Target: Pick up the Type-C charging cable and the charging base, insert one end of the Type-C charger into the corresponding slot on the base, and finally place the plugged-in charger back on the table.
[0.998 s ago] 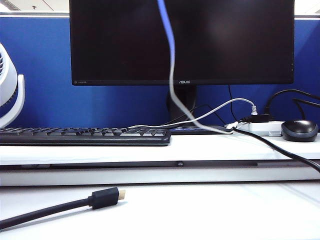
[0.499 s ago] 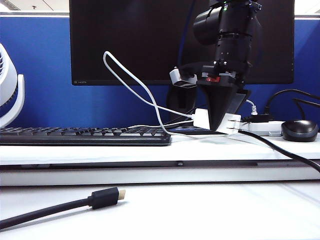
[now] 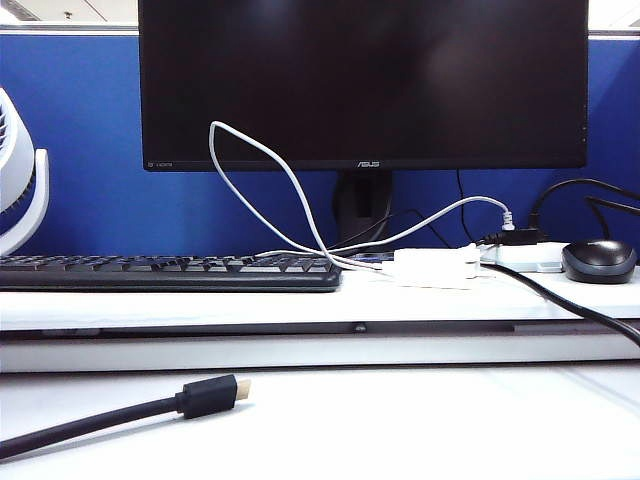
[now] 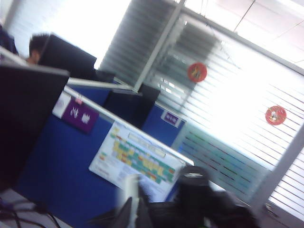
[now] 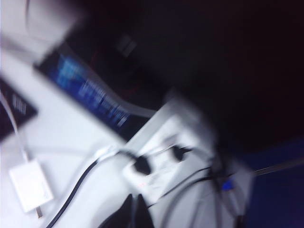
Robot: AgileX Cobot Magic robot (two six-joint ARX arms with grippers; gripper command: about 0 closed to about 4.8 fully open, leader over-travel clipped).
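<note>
White charging base (image 3: pixel 432 267); white Type-C charging cable (image 3: pixel 262 168); white counter (image 3: pixel 420 420); black monitor (image 3: pixel 363 80); black keyboard (image 3: pixel 165 271); blue partition (image 3: pixel 90 140); black gold-tipped plug (image 3: pixel 212 394); dark grey mouse (image 3: pixel 598 260).

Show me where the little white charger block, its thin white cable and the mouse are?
charging base (image 3: pixel 432 266), exterior view, middle of its white body.
Type-C charging cable (image 3: pixel 262 150), exterior view, top of its raised loop.
mouse (image 3: pixel 599 260), exterior view, its dark back.

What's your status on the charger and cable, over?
Left gripper shut, raised, holding nothing. Right gripper shut, empty, above the ledge. Charging base lies on the ledge, Type-C charging cable looping up beside it. Nothing in the way.
</note>
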